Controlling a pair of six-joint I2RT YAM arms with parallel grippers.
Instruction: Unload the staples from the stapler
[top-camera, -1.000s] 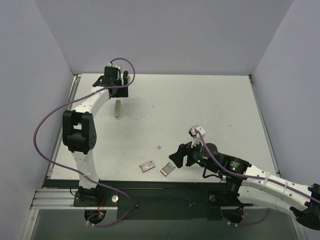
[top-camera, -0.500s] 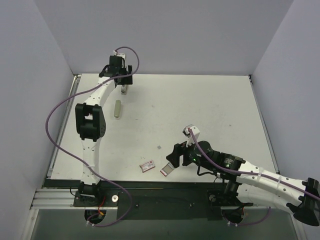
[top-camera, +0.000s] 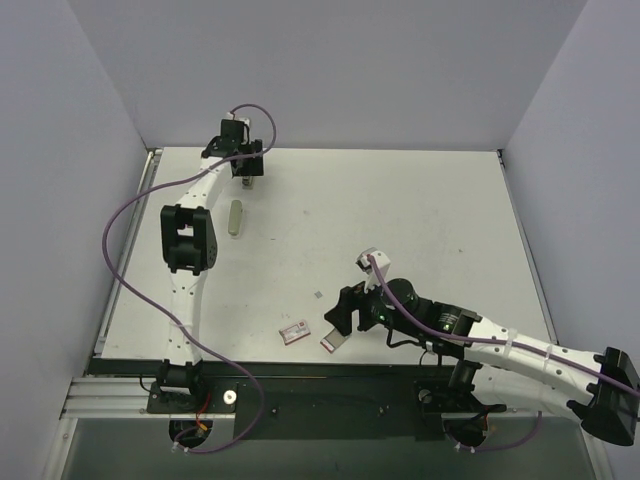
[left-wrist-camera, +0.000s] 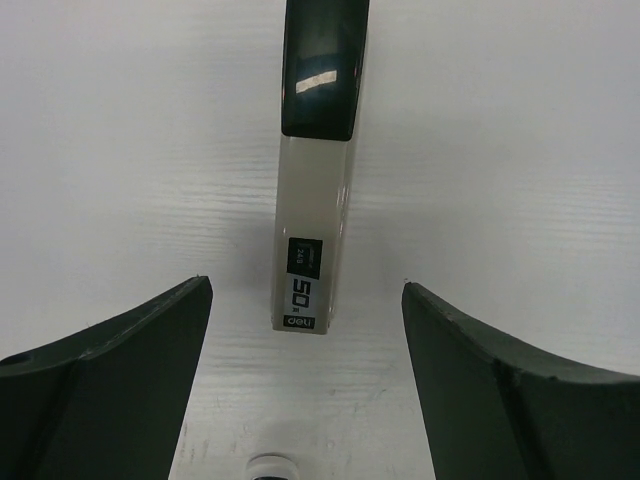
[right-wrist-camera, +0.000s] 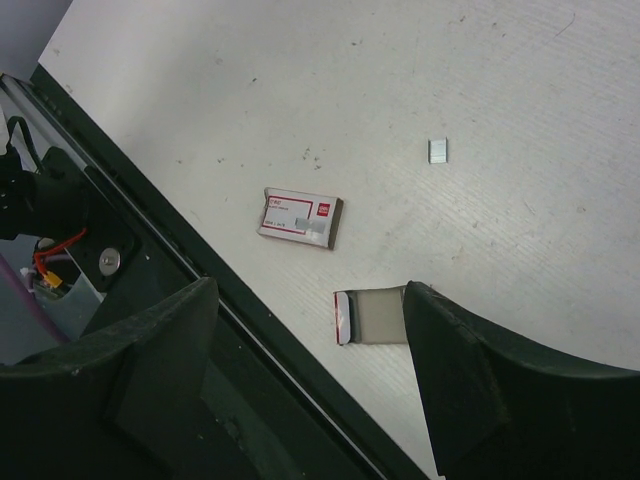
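The red-and-white box (right-wrist-camera: 300, 220) lies nearest us on the table (top-camera: 420, 210), and we take it as our marker. Just to its right lies a small grey box (right-wrist-camera: 372, 318) with a red end. The right gripper (right-wrist-camera: 310, 288) hangs over that one with its fingers spread, pinching nothing. A little beyond the red-and-white box and to its right sits a tiny grey chip (right-wrist-camera: 438, 151); we cannot tell what it is.

Far beyond the red-and-white box and to its left lies the stapler (left-wrist-camera: 310, 250), flat on the surface with its black tip pointing away from the wrist camera. The left gripper (left-wrist-camera: 305, 283) hovers above it with its fingers spread very wide, one on either side of the pale labelled end, touching nothing.

We judge the step in hand to be the first grasp of the stapler. To do it well we should come straight down, keeping the bar centred in the gap. We should close across its narrow width on the pale body, not on the glossy black tip, which looks likelier to slip. The bar runs nearly square to the closing line, so little wrist turn seems needed. Because it lies so low, the fingertips must almost meet the surface before closing, or they may nudge it aside. We cannot tell which end gives up the staples, so a mid-body hold would leave both ends free for the right gripper.
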